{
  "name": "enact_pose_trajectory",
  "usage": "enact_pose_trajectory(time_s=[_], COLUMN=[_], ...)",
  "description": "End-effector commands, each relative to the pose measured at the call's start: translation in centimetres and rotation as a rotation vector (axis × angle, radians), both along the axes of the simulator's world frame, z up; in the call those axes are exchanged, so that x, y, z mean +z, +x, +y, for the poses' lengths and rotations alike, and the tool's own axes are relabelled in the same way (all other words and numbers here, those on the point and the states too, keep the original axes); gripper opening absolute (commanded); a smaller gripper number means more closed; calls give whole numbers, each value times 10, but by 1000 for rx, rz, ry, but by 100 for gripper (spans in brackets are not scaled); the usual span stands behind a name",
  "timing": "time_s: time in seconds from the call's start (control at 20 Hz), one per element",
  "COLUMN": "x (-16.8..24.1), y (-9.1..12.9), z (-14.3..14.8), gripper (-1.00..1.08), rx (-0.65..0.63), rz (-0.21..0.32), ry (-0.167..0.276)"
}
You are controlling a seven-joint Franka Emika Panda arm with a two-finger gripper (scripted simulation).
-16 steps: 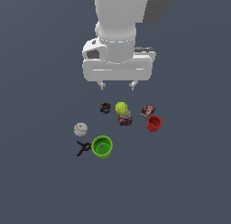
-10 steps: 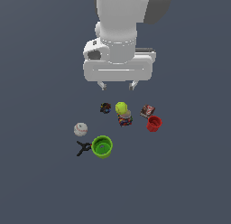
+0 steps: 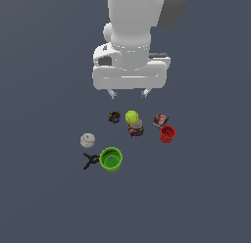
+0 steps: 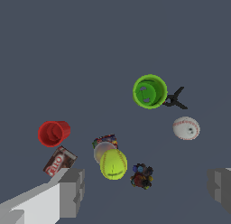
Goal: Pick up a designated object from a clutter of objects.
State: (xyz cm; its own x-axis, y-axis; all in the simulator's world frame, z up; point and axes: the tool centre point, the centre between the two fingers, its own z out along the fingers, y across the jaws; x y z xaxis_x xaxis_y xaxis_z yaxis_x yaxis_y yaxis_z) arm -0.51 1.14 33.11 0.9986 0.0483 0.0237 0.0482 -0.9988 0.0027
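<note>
The white baseball (image 3: 87, 139) with faint red stitching lies on the dark floor at the exterior view's left of the clutter, apart from the green cup (image 3: 111, 158). It also shows in the wrist view (image 4: 186, 128). My gripper (image 3: 128, 94) hangs open and empty well above the clutter, over the yellow-green ball (image 3: 132, 117), to the exterior view's right of the baseball. In the wrist view its two fingers (image 4: 72, 192) stand wide apart around nothing.
A black clamp (image 3: 90, 160) touches the green cup. A small can (image 3: 136, 128) stands by the yellow-green ball. A dark small item (image 3: 114, 117), a dark box (image 3: 160, 120) and a red cup (image 3: 167, 133) lie nearby.
The arm has shifted slightly; the gripper stays open and the objects have not moved.
</note>
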Motion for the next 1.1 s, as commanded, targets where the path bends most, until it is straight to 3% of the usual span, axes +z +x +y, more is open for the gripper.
enact_pose_trajectory(time_s=[0.0, 0.5, 1.05], x=[-3, -54, -169], y=[1, 17, 19], z=[-2, -46, -146], gripper=[100, 100, 100], rx=[0, -7, -25], rz=[0, 6, 16], ry=[0, 8, 9])
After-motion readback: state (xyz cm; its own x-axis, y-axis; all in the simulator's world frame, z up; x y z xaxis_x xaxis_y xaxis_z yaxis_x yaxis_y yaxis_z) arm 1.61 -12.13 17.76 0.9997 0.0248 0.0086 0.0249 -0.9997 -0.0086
